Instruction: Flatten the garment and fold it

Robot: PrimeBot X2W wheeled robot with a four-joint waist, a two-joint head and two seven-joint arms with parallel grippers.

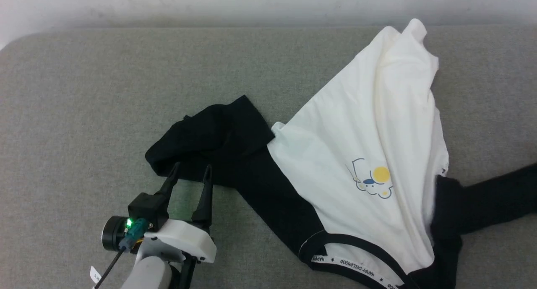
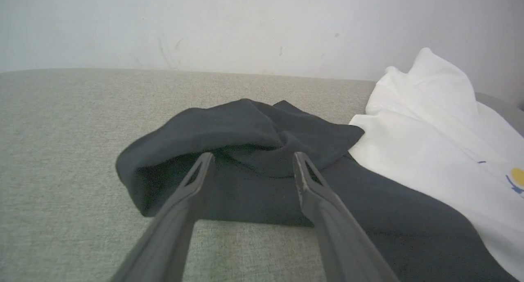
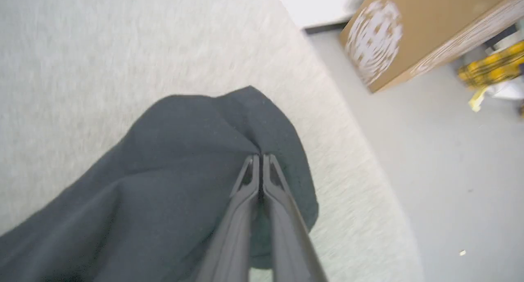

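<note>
So we're in the flattening stage, nowhere near folding yet. The big grey padded surface (image 1: 105,92) is carrying the garment (image 1: 361,125), which lies on the right half of it, front side up, with the white body creased and one far corner flipped up against the wall.

The left-hand sleeve (image 1: 209,142) is doubled back on itself into a black lump. The right-hand sleeve (image 1: 491,201) trails off toward the right edge of the pad.

The right gripper (image 3: 260,157) is clenched on that right-hand sleeve near its end. The fabric puckers right at the fingertips, so we'd call it a real pinch. The left gripper (image 1: 191,167) is spread wide and grasping nothing, with its tips at the near edge of the bunched sleeve, one on either side of the fold.

Our guess for the next move: the left one has to close on that lump, then both arms draw the sleeves outward and apart so the body goes taut. Pull too high and the whole shirt probably slides instead of spreading.

Orientation-wise, the long axis runs diagonally. The collar (image 1: 356,259) is nearest us at the bottom, and the hem is far away, up and to the right. The little chest print (image 1: 375,182) sits upside down from our side, so the neck points back at us.
</note>
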